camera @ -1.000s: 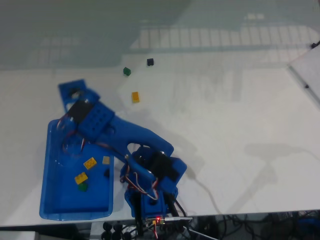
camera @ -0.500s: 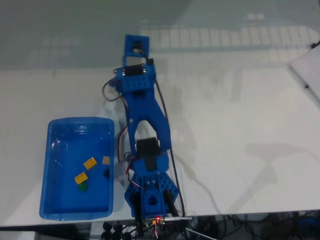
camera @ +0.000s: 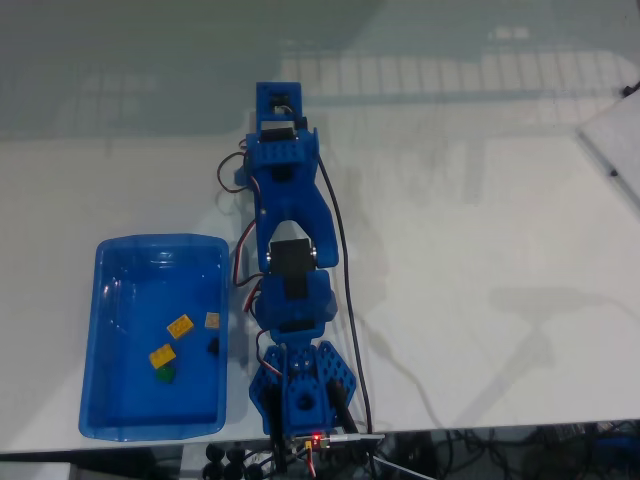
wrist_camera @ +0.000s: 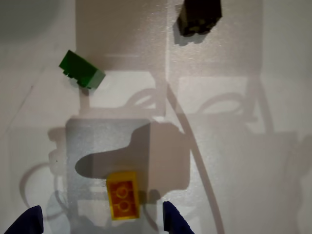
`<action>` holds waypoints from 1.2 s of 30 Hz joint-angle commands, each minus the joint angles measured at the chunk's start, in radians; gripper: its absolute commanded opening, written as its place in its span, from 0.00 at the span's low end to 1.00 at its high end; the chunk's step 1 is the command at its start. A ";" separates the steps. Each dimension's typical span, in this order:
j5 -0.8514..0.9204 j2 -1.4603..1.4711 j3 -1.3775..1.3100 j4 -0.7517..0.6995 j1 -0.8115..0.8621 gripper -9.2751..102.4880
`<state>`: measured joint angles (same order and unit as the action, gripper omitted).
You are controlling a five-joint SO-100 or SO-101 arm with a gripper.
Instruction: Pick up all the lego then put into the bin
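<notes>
A white counter [camera: 480,250] carries the scene in the fixed view, with a blue robot arm [camera: 290,250] stretched straight from its base at 6 o'clock toward 12 o'clock. At 8 o'clock from the arm's middle sits the bin [camera: 100,330], a translucent blue tub resting on the counter just beside the arm's base. Inside the bin lie five small lego pieces, clustered toward its right half: two yellow-orange bricks [camera: 180,325], a tan brick [camera: 212,320], a green brick [camera: 164,374] and a black one [camera: 212,347] near the right wall.

In the wrist view, three more lego pieces lie loose on the counter. A black brick [wrist_camera: 199,17] sits at 1 o'clock near the top edge, a dark green brick [wrist_camera: 81,69] lies tilted at 10 o'clock, and a yellow-orange brick [wrist_camera: 123,195] with two studs facing up rests at 6 o'clock. The hand [wrist_camera: 102,222] hangs above the counter with its two blue fingertips [wrist_camera: 173,222] spread wide apart at the bottom edge, empty. The yellow-orange brick lies between them, nearer the right tip and touching neither. Shadows of the arm and its cable cross the counter around the bricks.
</notes>
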<state>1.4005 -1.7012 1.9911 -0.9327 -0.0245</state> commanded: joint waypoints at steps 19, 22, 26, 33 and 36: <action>0.075 0.041 0.014 0.035 -0.005 0.35; 0.083 0.049 0.014 0.038 0.003 0.34; 0.089 0.058 0.014 0.049 0.009 0.34; 0.095 0.080 0.014 0.077 0.011 0.32; 0.097 0.089 0.014 0.087 0.011 0.32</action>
<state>1.4849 -1.6076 2.0172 -0.8590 -0.0184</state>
